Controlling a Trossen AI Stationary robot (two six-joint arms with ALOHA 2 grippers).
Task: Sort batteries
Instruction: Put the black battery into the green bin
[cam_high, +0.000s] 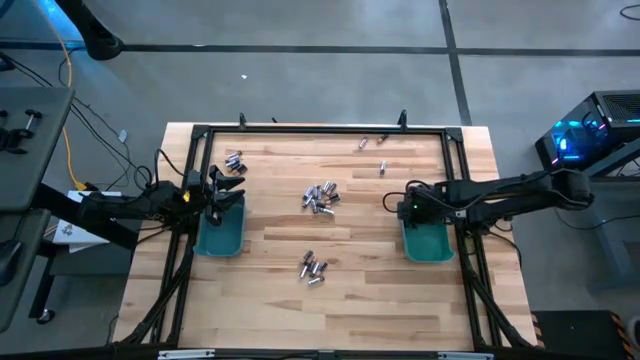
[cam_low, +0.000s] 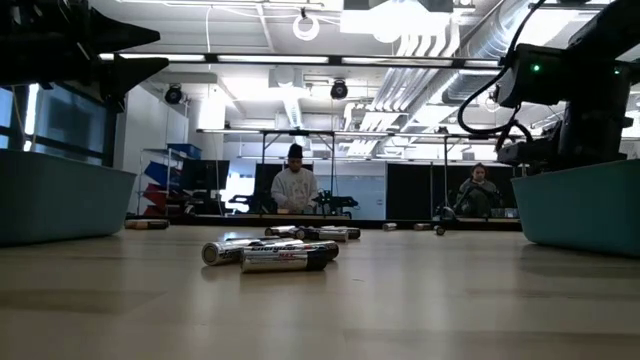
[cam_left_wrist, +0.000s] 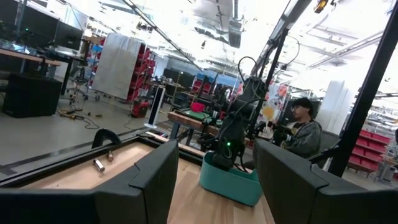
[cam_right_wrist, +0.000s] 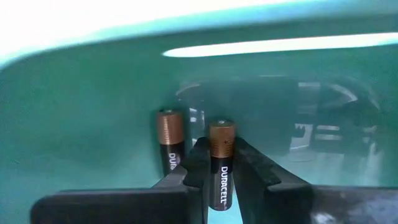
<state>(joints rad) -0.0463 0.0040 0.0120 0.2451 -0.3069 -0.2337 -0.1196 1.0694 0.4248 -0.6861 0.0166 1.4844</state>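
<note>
A dark battery with a copper-brown end (cam_right_wrist: 221, 163) lies flat between the right gripper's fingers (cam_right_wrist: 255, 167), inside a teal bin (cam_right_wrist: 81, 112). A second one of the same kind (cam_right_wrist: 170, 141) lies just beside it in the bin. On the desk (cam_high: 380, 290), silvery cells lie in loose clusters: one in the middle (cam_high: 320, 196), one nearer the front (cam_high: 313, 268), one by the left bin (cam_high: 234, 161). Two more (cam_high: 372, 142) lie scattered near the far edge, and another lies close by (cam_high: 382, 167).
</note>
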